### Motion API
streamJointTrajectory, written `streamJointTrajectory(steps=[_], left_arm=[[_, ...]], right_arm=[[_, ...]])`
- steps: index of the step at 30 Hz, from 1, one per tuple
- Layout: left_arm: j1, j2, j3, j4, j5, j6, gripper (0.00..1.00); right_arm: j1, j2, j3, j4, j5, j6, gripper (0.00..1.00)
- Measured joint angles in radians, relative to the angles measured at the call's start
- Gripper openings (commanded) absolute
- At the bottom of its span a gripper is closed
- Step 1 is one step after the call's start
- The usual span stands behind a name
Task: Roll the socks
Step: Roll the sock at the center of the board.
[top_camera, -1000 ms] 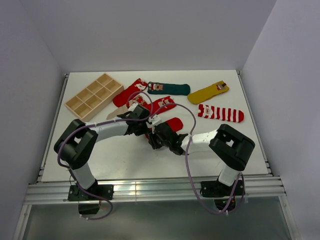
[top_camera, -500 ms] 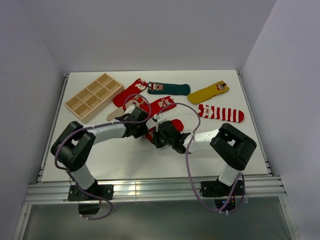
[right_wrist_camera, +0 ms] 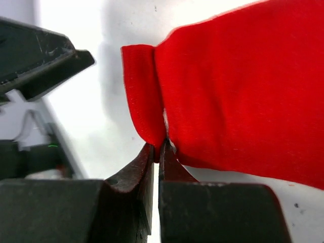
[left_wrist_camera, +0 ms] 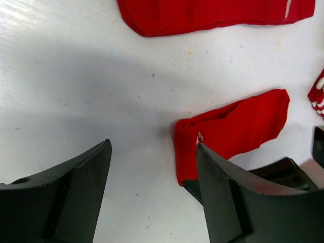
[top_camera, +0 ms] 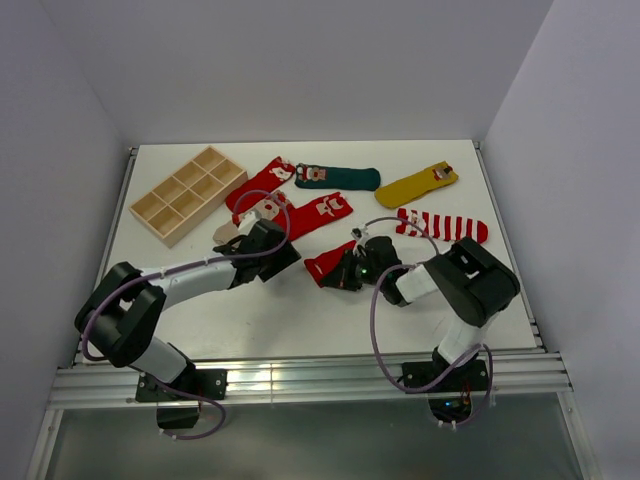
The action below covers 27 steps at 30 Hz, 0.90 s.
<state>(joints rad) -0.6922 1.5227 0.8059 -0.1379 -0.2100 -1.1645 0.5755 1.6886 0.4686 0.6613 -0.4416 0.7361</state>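
Note:
A folded red sock (top_camera: 330, 263) lies mid-table, and my right gripper (top_camera: 347, 273) is shut on its folded edge. In the right wrist view the fingertips (right_wrist_camera: 159, 152) pinch the fold of the red sock (right_wrist_camera: 243, 101). My left gripper (top_camera: 284, 254) stands open just left of it with nothing between its fingers (left_wrist_camera: 228, 192), and the red sock (left_wrist_camera: 233, 131) lies beyond its right finger. Other socks lie behind: red (top_camera: 262, 183), dark green (top_camera: 338, 178), mustard (top_camera: 417, 184), striped (top_camera: 440, 226), another red (top_camera: 318, 213) and a beige one (top_camera: 230, 228) partly hidden by the left arm.
A wooden compartment tray (top_camera: 187, 193) sits at the back left. The two grippers are close together at mid-table. The table's raised rails run along the left and right edges.
My left gripper opened and rose a little. My right gripper shut on the red sock's fold and moved right with it.

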Motion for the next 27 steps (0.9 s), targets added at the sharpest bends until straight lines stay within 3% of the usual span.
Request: streamJointTrajectory(steps=[9,21,27], left_arm=[[-0.002,0.003,-0.039,0.081,0.061,0.001,0.71],[-0.029,0.12,-0.024,0.185,0.141,0.021,0.59],[-0.031,0.146,-0.016,0.232,0.164,0.023,0.6]], right_arm=[[-0.126,0.174,-0.102,0.369,-0.208,0.283,0.0],[-0.142,0.192,-0.108,0.393,-0.224,0.344,0.02],[-0.147,0.2,-0.108,0.4,-0.233,0.349,0.03]])
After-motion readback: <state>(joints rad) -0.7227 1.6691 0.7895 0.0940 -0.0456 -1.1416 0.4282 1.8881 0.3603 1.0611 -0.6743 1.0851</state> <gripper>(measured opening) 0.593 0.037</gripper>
